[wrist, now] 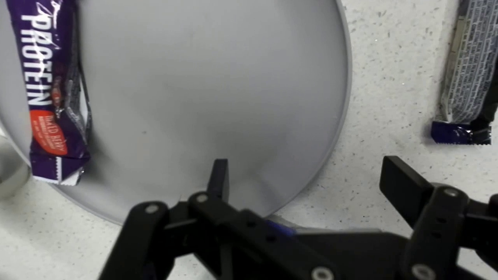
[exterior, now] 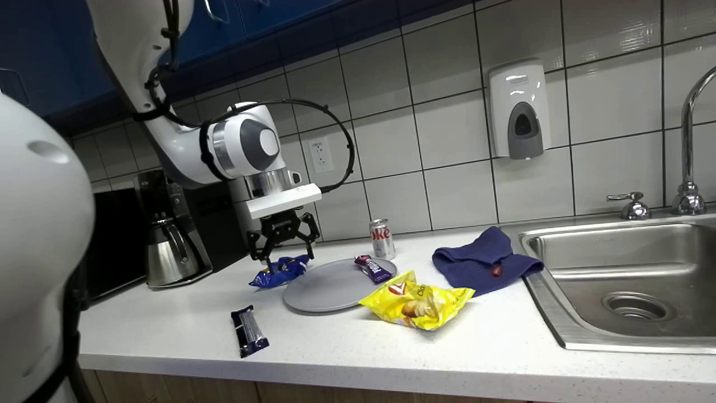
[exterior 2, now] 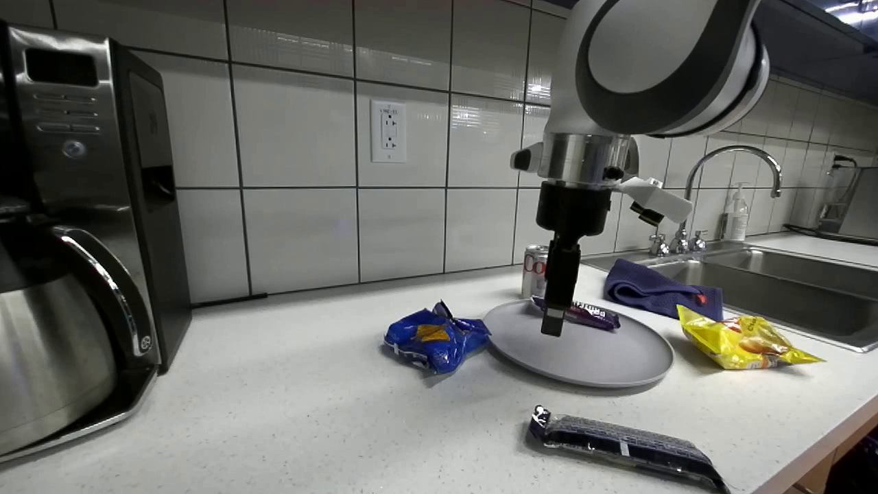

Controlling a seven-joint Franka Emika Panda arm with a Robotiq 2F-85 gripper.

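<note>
blue packet (exterior 2: pixel 442 346), crumpled on the counter (exterior 2: pixel 274 405), at nine o'clock of the gray plate (exterior 2: pixel 583 363) in an exterior view; just beside the rim, contact hard to tell. upright at the plate's eleven o'clock, behind it: soda can (exterior 2: pixel 534 274). then gripper (wrist: pixel 307 177), pointing down, jaws spread wide apart, across the plate's four-o'clock edge in the wrist view, largely covering the packet there. on the plate toward twelve, purple bar (exterior 2: pixel 591 315). on the counter at five, dark bar (exterior 2: pixel 631 446). bunched at two, blue cloth (exterior 2: pixel 658 291), near the sink (exterior 2: pixel 789 295). at three, yellow bag (exterior 2: pixel 748 343).
</note>
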